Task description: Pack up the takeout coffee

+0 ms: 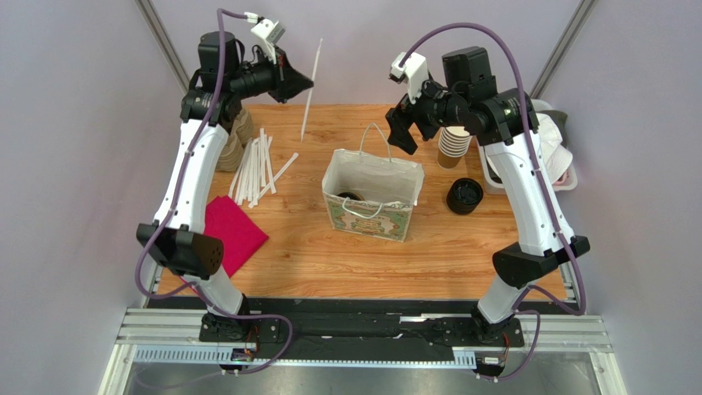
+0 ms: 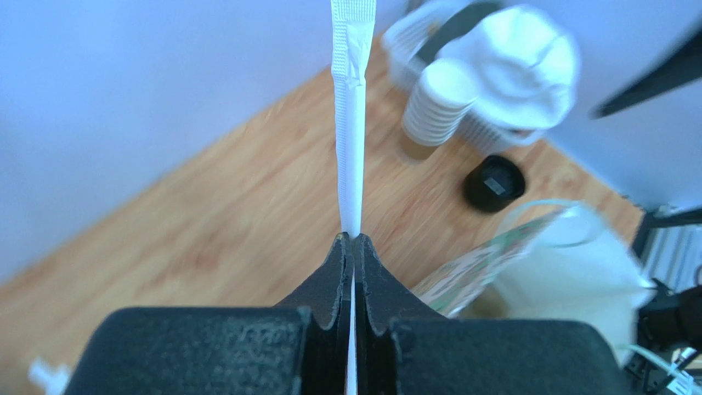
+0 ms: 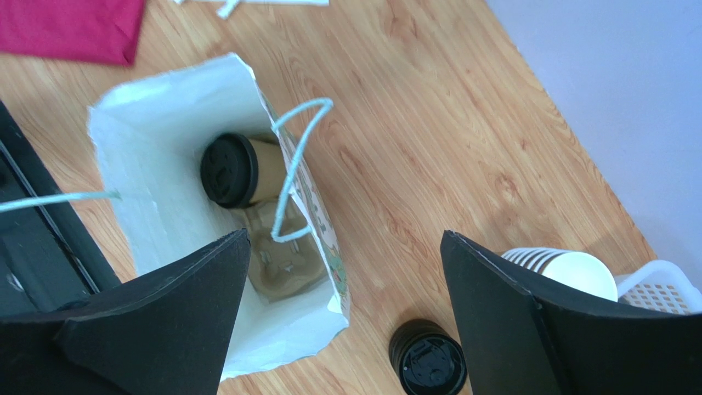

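Top view / coffee: we are finding the takeout coffee (image 1: pixel 349 197) down inside the paper bag (image 1: pixel 387 177) at the middle of the tabletop (image 1: pixel 313 255). Only its dark lid is showing here.
Top view / left fingers: the left fingers (image 1: pixel 292 82) are pinching a wrapped straw (image 1: pixel 311 86) near its middle, high over the far left of the tabletop and well apart from the bag.
Top view / right fingers: the right fingers (image 1: pixel 402 133) are hanging spread above the bag's far right corner, touching nothing.
Top view / risk: we are judging that the long straw, gripped near its middle, could strike the bag's rim on the way in and tip the light bag.
Left wrist / grip: the fingers (image 2: pixel 329 284) are pressing together on the straw (image 2: pixel 350 156), which is running straight out from their tips.
Left wrist / risk: the pinch is narrow and the wrapper is thin paper, so we are expecting it could slip or pivot.
Right wrist / coffee: the takeout coffee (image 3: pixel 235 171) is sitting at the bag's (image 3: pixel 165 148) bottom, against a pulp carrier (image 3: pixel 276 259). We cannot tell whether it is fully upright.
Right wrist / fingers: the fingers (image 3: pixel 165 313) are standing wide apart with nothing between them.
Right wrist / risk: a handle (image 3: pixel 286 177) is looping across the mouth over the cup, and anything snagging it could drag the bag. The loose black lid (image 3: pixel 428 358) and cup stack (image 3: pixel 568 270) are lying near enough to be knocked.
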Controlling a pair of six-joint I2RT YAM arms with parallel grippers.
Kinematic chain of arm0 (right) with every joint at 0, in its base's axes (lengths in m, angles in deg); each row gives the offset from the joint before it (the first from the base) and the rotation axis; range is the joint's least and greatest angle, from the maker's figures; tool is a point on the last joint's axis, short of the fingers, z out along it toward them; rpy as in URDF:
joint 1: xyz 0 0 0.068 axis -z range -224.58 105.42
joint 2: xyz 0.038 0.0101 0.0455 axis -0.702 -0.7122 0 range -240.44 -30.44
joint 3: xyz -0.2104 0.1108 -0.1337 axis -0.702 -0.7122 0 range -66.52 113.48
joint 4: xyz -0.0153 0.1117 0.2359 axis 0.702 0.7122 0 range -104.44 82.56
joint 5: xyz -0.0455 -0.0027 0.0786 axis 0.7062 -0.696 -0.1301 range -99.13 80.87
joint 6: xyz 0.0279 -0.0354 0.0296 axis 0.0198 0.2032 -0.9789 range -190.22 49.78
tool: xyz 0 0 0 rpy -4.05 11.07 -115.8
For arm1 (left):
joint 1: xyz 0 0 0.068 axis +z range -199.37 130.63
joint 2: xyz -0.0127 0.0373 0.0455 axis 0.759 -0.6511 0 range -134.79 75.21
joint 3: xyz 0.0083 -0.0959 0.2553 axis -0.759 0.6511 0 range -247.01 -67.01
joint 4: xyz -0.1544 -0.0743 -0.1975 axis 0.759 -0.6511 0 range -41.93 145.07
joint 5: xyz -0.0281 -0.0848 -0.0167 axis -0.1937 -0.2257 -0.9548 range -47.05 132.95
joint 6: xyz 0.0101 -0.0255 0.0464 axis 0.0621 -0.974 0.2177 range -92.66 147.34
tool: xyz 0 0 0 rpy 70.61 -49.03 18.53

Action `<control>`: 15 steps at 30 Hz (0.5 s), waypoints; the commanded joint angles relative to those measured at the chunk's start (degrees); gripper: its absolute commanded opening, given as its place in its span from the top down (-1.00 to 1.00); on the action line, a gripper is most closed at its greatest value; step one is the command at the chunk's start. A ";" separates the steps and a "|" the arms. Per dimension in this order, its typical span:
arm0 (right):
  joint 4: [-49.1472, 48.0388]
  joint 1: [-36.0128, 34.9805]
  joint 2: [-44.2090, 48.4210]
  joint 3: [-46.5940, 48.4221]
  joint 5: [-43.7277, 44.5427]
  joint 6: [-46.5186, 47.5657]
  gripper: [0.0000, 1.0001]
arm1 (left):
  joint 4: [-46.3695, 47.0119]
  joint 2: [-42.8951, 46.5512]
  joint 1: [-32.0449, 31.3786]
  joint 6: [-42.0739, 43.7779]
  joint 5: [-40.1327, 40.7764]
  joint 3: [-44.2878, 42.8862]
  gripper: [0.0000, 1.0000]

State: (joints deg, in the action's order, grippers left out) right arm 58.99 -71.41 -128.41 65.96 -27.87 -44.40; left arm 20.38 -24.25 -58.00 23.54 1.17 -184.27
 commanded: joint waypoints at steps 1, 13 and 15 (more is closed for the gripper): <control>-7.39 -0.24 5.06 3.92 -4.28 -9.10 -0.83 | 17.53 7.52 -3.93 -3.41 -9.37 5.79 1.00; -45.81 -0.41 11.14 -0.82 -11.31 -37.68 -0.56 | 34.07 12.89 -8.95 -15.97 -12.44 9.76 1.00; -46.88 -0.77 9.57 0.40 -11.67 -40.39 -0.55 | 38.03 13.41 -9.22 -20.26 -13.32 10.81 1.00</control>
State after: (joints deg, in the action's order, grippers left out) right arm 24.06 -71.46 -116.94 66.16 -36.63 -73.34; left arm 48.20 -13.23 -66.61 12.31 -9.32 -174.82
